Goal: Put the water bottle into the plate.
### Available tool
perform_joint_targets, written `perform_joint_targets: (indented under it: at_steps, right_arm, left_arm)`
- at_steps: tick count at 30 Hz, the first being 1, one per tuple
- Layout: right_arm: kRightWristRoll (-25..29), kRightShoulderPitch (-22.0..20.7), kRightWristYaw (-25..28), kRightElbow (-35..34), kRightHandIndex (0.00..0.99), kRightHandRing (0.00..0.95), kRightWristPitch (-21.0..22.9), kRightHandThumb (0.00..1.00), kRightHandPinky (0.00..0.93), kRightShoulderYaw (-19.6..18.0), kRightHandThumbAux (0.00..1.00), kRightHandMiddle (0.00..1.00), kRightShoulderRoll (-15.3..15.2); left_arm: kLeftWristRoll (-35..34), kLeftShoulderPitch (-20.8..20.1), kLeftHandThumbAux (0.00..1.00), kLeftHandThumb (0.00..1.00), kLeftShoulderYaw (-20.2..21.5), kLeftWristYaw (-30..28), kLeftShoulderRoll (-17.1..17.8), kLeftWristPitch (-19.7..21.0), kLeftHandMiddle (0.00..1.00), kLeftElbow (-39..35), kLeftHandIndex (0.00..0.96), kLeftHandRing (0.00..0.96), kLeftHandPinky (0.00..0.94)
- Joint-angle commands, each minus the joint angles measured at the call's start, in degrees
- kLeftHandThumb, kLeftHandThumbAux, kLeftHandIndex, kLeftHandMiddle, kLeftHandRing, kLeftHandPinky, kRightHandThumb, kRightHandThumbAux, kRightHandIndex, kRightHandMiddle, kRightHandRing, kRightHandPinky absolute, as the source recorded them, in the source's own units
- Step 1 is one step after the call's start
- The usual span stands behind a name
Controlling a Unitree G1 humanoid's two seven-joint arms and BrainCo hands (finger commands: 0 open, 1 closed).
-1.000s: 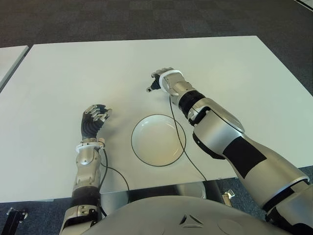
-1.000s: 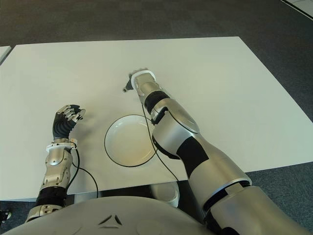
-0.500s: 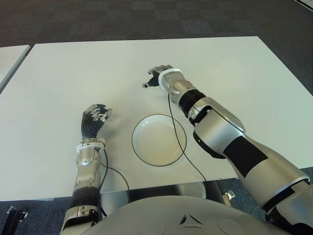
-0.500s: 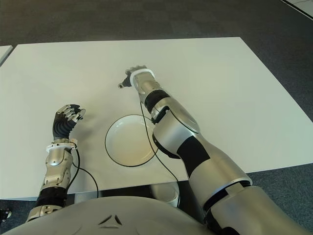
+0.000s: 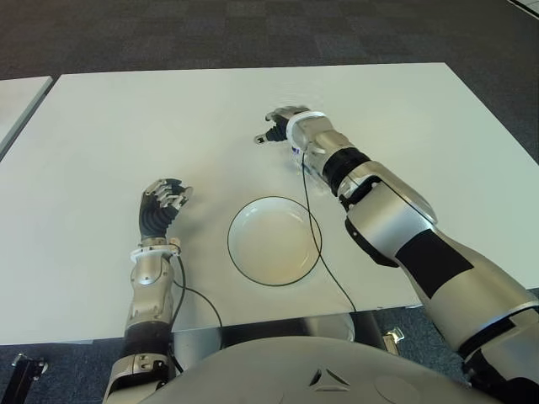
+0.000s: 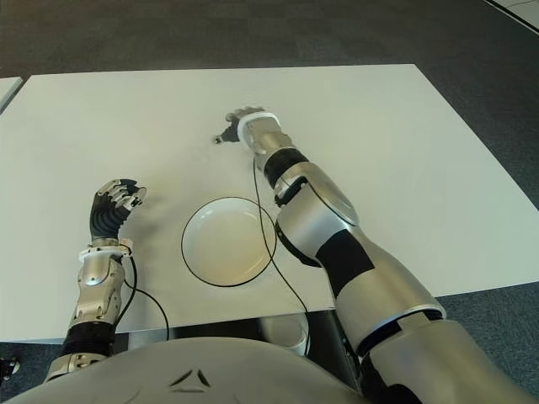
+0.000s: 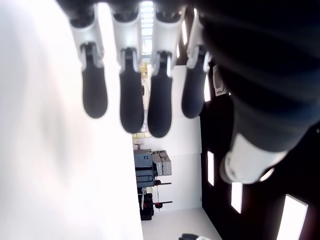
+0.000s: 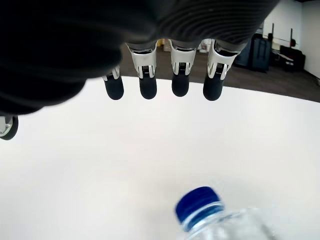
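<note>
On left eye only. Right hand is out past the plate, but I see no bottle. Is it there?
Observer: Yes. The right wrist view shows the water bottle, clear with a blue cap, close by the right hand.
Operator: Gripped?
Observer: No. Its fingers are stretched out, apart from the bottle, holding nothing.
Operator: Left hand carrying anything?
Observer: No. The left wrist view shows the left hand, left of the plate, with fingers partly curled and nothing held.

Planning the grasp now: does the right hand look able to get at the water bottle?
Probably yes: the right hand is open, the water bottle shows close below its fingers, and nothing stands between.
</note>
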Motion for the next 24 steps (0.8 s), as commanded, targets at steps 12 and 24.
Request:
perform_joint_targets:
  at_steps: [12, 24]
  right_arm:
    - [-1.0, -1.3, -3.28, 0.39, 0.0, 0.0, 4.6, 0.494, 0.0, 0.21, 0.142, 0.0, -2.92]
    - [0.12, -0.63, -4.45, 0.24, 0.0, 0.0, 10.02, 0.496, 0.0, -0.84, 0.13, 0.0, -3.09]
  left_arm:
    - [1.13, 0.39, 0.713, 0.706, 0.05, -0.33, 0.9, 0.09, 0.517, 0.54, 0.43, 0.51, 0.505]
    - [-0.23, 0.47, 0.712, 0.705, 0.21, -1.61, 1.0, 0.24, 0.511, 0.38, 0.43, 0.502, 0.499]
